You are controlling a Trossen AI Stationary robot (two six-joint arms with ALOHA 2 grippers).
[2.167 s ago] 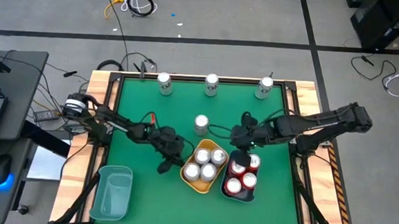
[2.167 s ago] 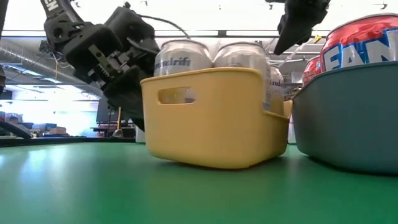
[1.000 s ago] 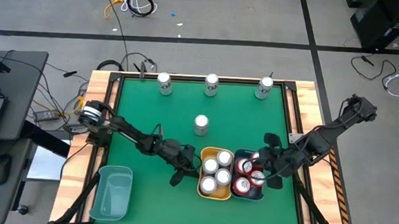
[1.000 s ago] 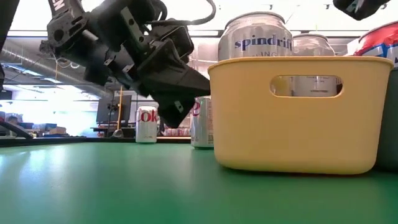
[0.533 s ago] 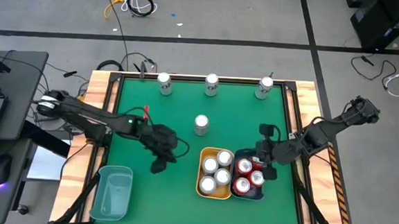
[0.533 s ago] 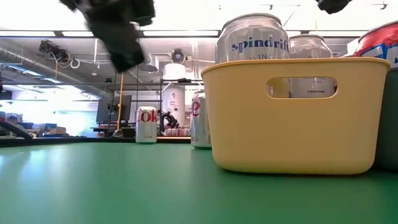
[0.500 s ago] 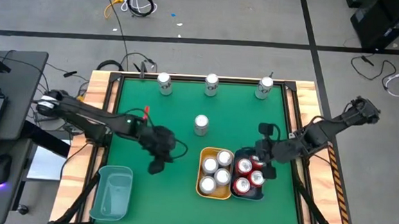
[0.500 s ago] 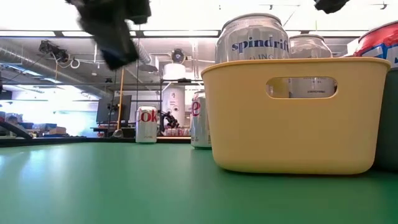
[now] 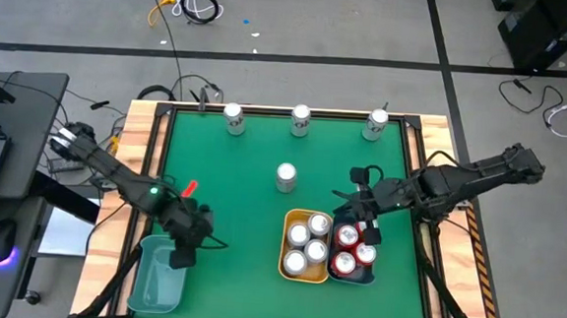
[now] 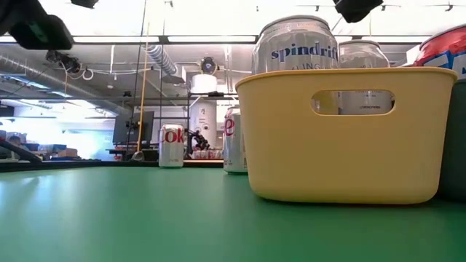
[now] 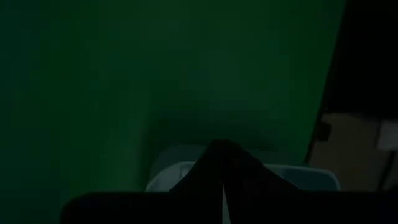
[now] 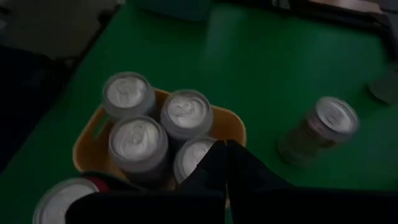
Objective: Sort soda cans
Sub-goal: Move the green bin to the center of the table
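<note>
Four silver soda cans stand in a yellow bin (image 9: pixel 301 269), and red soda cans fill the dark bin (image 9: pixel 352 278) to its right. One silver can (image 9: pixel 285 177) stands alone mid-table, and three more (image 9: pixel 301 121) line the far edge. My left gripper (image 9: pixel 182 255) is shut with nothing in it and points down over the teal bin (image 9: pixel 156 279) at the near left. My right gripper (image 9: pixel 352 211) is also shut and bare, and it hovers above the far ends of the two filled bins. Its wrist view looks down on the yellow bin's cans (image 12: pixel 138 140).
The table has raised wooden edges (image 9: pixel 146 151). Open green surface lies between the lone can and the teal bin. In the low view the yellow bin (image 10: pixel 349 131) fills the right foreground, with two far cans (image 10: pixel 172 145) behind it.
My left gripper has drawn away from the yellow bin's left side. It has risen, gone toward the table's left and near edge, and tipped downward over the teal bin. My right gripper has risen a little and shifted only slightly sideways. Both stayed shut.
</note>
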